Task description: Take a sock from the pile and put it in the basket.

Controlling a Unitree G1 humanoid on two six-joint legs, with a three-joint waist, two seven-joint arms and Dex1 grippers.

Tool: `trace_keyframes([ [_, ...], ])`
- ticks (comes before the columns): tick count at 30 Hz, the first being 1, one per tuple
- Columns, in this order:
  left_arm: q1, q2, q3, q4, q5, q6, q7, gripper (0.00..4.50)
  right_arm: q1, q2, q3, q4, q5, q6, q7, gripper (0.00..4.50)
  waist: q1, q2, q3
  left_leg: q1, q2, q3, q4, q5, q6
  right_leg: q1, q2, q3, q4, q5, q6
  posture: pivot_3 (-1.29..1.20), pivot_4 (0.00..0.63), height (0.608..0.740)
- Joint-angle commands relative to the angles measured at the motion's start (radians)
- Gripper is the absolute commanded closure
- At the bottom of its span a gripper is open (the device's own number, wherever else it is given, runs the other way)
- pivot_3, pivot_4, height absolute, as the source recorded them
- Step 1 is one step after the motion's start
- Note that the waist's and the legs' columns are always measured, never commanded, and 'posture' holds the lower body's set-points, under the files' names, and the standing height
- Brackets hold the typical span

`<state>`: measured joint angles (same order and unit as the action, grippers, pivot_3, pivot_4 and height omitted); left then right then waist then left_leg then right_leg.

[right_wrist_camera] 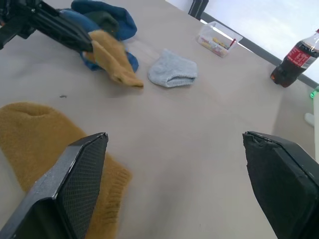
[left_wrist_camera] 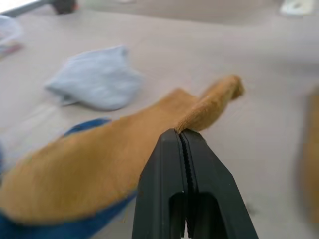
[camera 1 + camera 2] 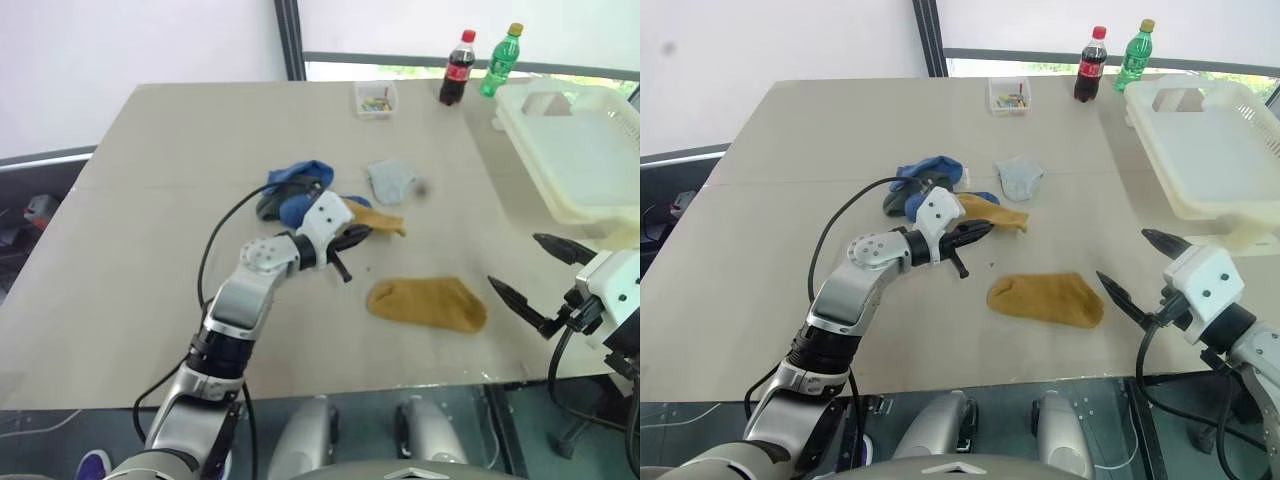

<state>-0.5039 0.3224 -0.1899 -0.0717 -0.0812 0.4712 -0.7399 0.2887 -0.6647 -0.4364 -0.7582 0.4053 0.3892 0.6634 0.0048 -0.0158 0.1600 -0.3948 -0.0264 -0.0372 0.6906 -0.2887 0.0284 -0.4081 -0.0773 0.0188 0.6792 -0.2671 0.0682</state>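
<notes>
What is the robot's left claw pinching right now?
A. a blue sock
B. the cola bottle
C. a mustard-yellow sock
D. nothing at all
C: the left gripper is shut on the edge of a mustard sock, with the blue socks of the pile lying beside it, while the cola bottle stands at the table's far edge.

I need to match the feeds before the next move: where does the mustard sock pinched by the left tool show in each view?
Left eye view: mustard sock, near the middle, at the left tool.
Right eye view: just right of centre.
Left wrist view: centre, clamped at its edge between the shut fingers.
Right wrist view: upper left.
Shared landmark: the light grey sock lying just beyond it.
</notes>
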Motion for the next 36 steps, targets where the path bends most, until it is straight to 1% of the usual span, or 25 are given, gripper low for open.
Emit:
trace_keyframes([
  [1, -0.065, -0.024, -0.03, 0.03, 0.006, -0.019, 0.008, 4.47, -0.011, -0.008, -0.007, -0.016, 0.006, 0.012, -0.017, 0.0, 0.001, 0.0, 0.0, 0.0, 0.0, 0.0, 0.0, 0.0, 0.0, 0.0, 0.0, 0.0, 0.0, 0.0, 0.0, 0.0, 0.15, 0.74],
  [3, -0.084, -0.048, -0.07, 0.062, 0.014, -0.027, 0.0, 4.47, -0.006, -0.006, -0.01, -0.021, 0.005, 0.015, -0.02, 0.0, 0.005, 0.0, 0.0, 0.0, 0.0, 0.0, 0.0, 0.0, 0.0, 0.0, 0.0, 0.0, 0.0, 0.0, 0.0, 0.0, 0.15, 0.74],
  [9, -0.162, -0.185, -0.164, 0.209, -0.006, 0.017, -0.038, 4.47, -0.006, -0.005, -0.014, -0.027, 0.011, 0.03, -0.029, 0.0, 0.008, 0.0, 0.0, 0.0, -0.003, -0.001, 0.0, 0.0, 0.001, 0.002, -0.001, 0.0, -0.001, 0.0, 0.0, 0.0, 0.15, 0.74],
  [13, -0.219, -0.249, -0.212, 0.319, -0.012, 0.005, -0.097, 4.47, 0.011, -0.011, -0.03, -0.053, -0.014, 0.094, -0.073, 0.0, 0.006, 0.0, 0.0, 0.0, -0.003, -0.001, 0.0, -0.001, 0.001, 0.001, 0.0, 0.0, -0.001, 0.0, 0.0, 0.0, 0.15, 0.74],
  [15, -0.246, -0.288, -0.22, 0.376, -0.009, -0.006, -0.101, 4.47, 0.01, -0.011, -0.027, -0.064, 0.004, 0.14, -0.09, 0.0, 0.005, 0.0, 0.0, 0.001, -0.003, 0.0, 0.0, -0.001, 0.003, 0.002, 0.0, 0.0, -0.001, 0.0, 0.0, 0.0, 0.15, 0.74],
  [17, -0.267, -0.319, -0.21, 0.416, -0.011, -0.008, -0.091, 4.47, -0.011, -0.013, -0.006, -0.074, 0.019, 0.232, -0.133, 0.0, 0.006, 0.0, 0.0, 0.001, -0.003, 0.0, 0.0, -0.002, 0.003, 0.002, 0.0, 0.0, -0.001, 0.0, 0.0, 0.0, 0.15, 0.74],
  [20, -0.263, -0.32, -0.174, 0.4, -0.039, 0.027, -0.101, 4.47, -0.077, 0.003, 0.04, -0.044, 0.043, 0.363, -0.197, 0.0, 0.0, 0.0, 0.0, 0.001, -0.002, 0.0, 0.0, -0.002, 0.003, 0.001, 0.0, 0.0, -0.001, 0.0, 0.0, 0.0, 0.15, 0.74],
  [21, -0.255, -0.312, -0.16, 0.38, -0.052, 0.042, -0.106, 3.93, -0.102, 0.012, 0.052, -0.03, 0.06, 0.4, -0.21, 0.0, -0.002, 0.0, 0.0, 0.001, -0.002, 0.0, 0.0, -0.002, 0.003, 0.002, 0.0, 0.0, -0.001, 0.0, 0.0, 0.0, 0.15, 0.74],
  [22, -0.248, -0.303, -0.147, 0.357, -0.068, 0.059, -0.11, 3.71, -0.13, 0.025, 0.061, -0.017, 0.081, 0.436, -0.224, 0.0, -0.006, 0.0, 0.0, 0.001, -0.001, 0.0, 0.0, -0.002, 0.003, 0.001, 0.0, 0.0, -0.001, 0.0, 0.0, 0.0, 0.15, 0.74],
  [23, -0.239, -0.291, -0.115, 0.312, -0.108, 0.096, -0.121, 3.04, -0.168, 0.044, 0.069, -0.002, 0.105, 0.476, -0.243, 0.0, -0.006, 0.0, 0.0, 0.001, 0.0, 0.0, 0.0, -0.002, 0.003, 0.001, 0.0, 0.0, -0.001, 0.0, 0.0, 0.0, 0.15, 0.74],
  [24, -0.231, -0.278, -0.087, 0.267, -0.145, 0.129, -0.132, 2.75, -0.198, 0.057, 0.072, 0.007, 0.126, 0.508, -0.257, 0.0, -0.009, 0.0, 0.0, 0.001, 0.0, 0.0, 0.0, -0.002, 0.003, 0.001, 0.0, 0.0, -0.001, 0.0, 0.0, 0.0, 0.15, 0.74],
  [25, -0.223, -0.253, -0.058, 0.218, -0.175, 0.161, -0.142, 2.32, -0.238, 0.07, 0.075, 0.023, 0.151, 0.544, -0.269, 0.0, -0.017, 0.001, 0.0, 0.001, 0.001, -0.001, 0.0, -0.001, 0.002, 0.001, 0.001, 0.0, -0.001, 0.0, 0.0, 0.0, 0.15, 0.74],
  [28, -0.202, -0.184, 0.009, 0.121, -0.244, 0.238, -0.153, 2.32, -0.338, 0.094, 0.09, 0.069, 0.196, 0.631, -0.297, 0.0, -0.018, 0.001, 0.0, 0.0, 0.001, 0.0, 0.0, -0.001, 0.001, 0.001, 0.0, 0.0, -0.001, 0.0, 0.0, 0.0, 0.15, 0.74],
  [30, -0.196, -0.164, 0.052, 0.113, -0.273, 0.287, -0.123, 2.32, -0.392, 0.104, 0.124, 0.12, 0.19, 0.663, -0.318, 0.0, -0.018, 0.002, 0.0, 0.0, 0.001, 0.0, 0.0, -0.001, 0.001, 0.001, 0.0, 0.0, -0.001, 0.0, 0.0, 0.0, 0.15, 0.74],
  [33, -0.191, -0.161, 0.073, 0.164, -0.237, 0.296, -0.026, 2.32, -0.445, 0.12, 0.178, 0.214, 0.162, 0.676, -0.335, 0.0, -0.012, 0.002, 0.0, 0.001, 0.0, -0.001, 0.0, 0.0, 0.001, 0.001, 0.0, 0.0, -0.001, 0.0, 0.0, 0.0, 0.15, 0.74],
  [36, -0.174, -0.163, 0.06, 0.189, -0.21, 0.302, 0.034, 2.32, -0.468, 0.126, 0.214, 0.28, 0.149, 0.681, -0.335, 0.0, -0.009, 0.002, 0.0, 0.0, -0.002, -0.001, 0.0, 0.0, 0.001, 0.001, -0.001, 0.0, -0.001, 0.0, 0.0, 0.0, 0.15, 0.74],
])
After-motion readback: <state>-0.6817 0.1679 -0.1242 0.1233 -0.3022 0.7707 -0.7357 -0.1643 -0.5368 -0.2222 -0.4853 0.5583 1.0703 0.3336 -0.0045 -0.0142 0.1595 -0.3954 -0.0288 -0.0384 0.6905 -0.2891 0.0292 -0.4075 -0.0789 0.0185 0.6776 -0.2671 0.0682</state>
